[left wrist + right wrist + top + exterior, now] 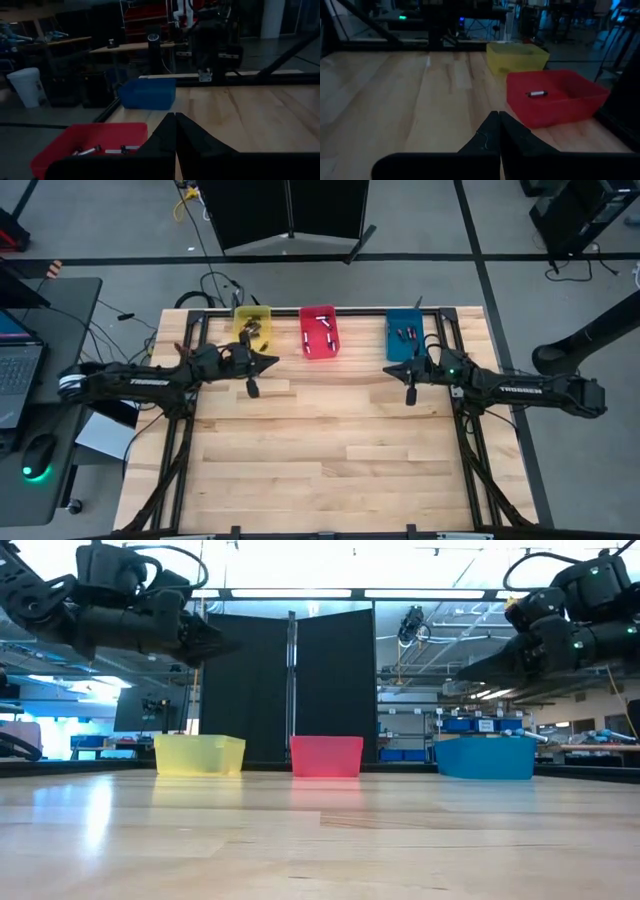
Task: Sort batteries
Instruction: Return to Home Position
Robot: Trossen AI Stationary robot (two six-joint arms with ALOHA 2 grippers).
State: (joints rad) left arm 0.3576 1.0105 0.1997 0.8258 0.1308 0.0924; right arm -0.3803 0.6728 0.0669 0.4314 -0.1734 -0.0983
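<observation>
Wooden table (pixel 320 460): yellow bin (pixel 267 316), red bin (pixel 320 352), blue bin (pixel 404 318) hold batteries (pixel 324 321).

Three bins (pixel 320 356) in row, far edge of table (pixel 320 450); batteries (pixel 323 320) inside each.

the word trossen is showing in white along the left arm (pixel 135 380), back from the left gripper (pixel 272 363); same word is showing on the right arm (pixel 515 390), behind the right gripper (pixel 390 370).

Table (pixel 320 470) lies open; yellow bin (pixel 199 755), red bin (pixel 326 756), blue bin (pixel 485 757) block its far edge.
</observation>
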